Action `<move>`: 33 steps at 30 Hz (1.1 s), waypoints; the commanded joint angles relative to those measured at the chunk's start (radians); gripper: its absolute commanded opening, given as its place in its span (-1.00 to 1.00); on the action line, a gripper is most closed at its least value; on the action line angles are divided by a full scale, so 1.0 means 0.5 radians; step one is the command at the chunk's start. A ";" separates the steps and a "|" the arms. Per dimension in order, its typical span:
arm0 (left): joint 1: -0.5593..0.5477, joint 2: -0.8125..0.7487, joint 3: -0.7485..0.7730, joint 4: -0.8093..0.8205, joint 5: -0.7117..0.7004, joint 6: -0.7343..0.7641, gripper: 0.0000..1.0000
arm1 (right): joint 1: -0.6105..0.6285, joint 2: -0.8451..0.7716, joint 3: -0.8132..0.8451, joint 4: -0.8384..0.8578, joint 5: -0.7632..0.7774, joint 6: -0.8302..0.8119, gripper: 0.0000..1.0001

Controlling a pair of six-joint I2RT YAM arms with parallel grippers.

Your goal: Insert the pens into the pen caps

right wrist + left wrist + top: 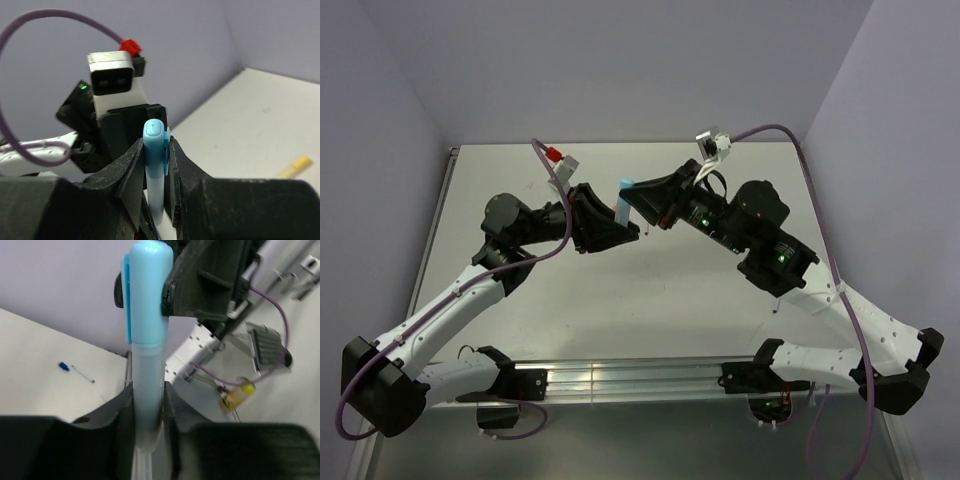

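Pen (147, 375), light blue, chunky pale barrel: off the table (40, 390), raised and shared between both claws.

Left claw (148, 412): narrow, clamped on the lower barrel with one finger on each side, barrel standing up out of the grip. Beyond this claw, down on the table: thin pen (82, 375) with a dark blue end, lying flat, well apart from the grip.

Cap (147, 295), brighter blue, clip along its left side: sitting over the top end of the barrel, lower edge meeting the barrel above the left claw. Cannot tell whether pressed fully home.

Right claw (156, 165): narrow, pinching the cap from both sides, apart from the left claw along the barrel. To the right of this claw, on the table: yellow pen (296, 166), flat, well apart.

Handling, judged only:
- Light, stiff plastic, not fragile under a moderate squeeze.
- Smooth and round, so likely to twist or slide between hard fingers if held loosely.
- Best hold on the barrel: middle to lower part, leaving the top end free for the cap.
- Best hold on the cap: across its body, clear of the clip.
- Push straight along the barrel; any tilt likely to catch the cap's lip or lever the pen out of the left claw.
- Thin pens probably harder to pinch and easier to bend.
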 commanded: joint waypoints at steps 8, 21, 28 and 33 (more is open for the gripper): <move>-0.043 -0.203 -0.126 -0.478 -0.703 0.124 0.11 | -0.271 0.250 0.650 -0.723 0.360 0.040 -1.00; -0.031 -0.354 0.000 -1.450 -1.188 0.553 0.15 | -0.836 1.138 0.487 -0.864 0.133 -0.147 -1.00; -0.021 -0.415 -0.015 -1.626 -1.175 0.716 0.13 | -0.898 1.826 0.806 -1.036 0.170 -0.080 -1.00; -0.009 -0.458 -0.070 -1.647 -1.200 0.756 0.14 | -0.901 2.078 0.965 -1.116 0.259 -0.009 -0.95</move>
